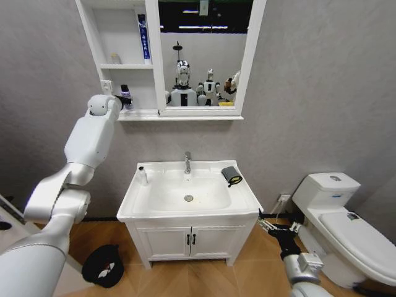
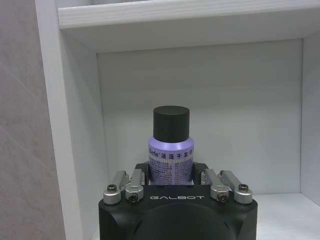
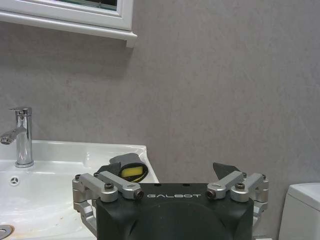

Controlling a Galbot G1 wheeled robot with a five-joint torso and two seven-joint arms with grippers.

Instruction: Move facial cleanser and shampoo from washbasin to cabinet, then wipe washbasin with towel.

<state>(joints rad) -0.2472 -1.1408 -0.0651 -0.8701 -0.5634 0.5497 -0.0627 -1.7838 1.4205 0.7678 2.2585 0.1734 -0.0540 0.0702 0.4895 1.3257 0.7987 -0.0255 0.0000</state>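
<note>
L hand grips purple bottle upright, cap up, in cabinet shelf; R hand open.

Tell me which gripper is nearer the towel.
Right. The right gripper hangs beside the washbasin, below the towel; the left gripper is up at the cabinet shelf.

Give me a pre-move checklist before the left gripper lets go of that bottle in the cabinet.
1. Purple bottle upright inside the cabinet lower compartment: ok.
2. Bottle base resting on the shelf: cannot tell, hidden behind the left gripper.
3. Left gripper closed around the bottle: ok.
4. Space around the bottle: ok.
5. Right gripper open, low beside the washbasin: ok.
6. Towel on the washbasin's back right corner: ok.
</note>
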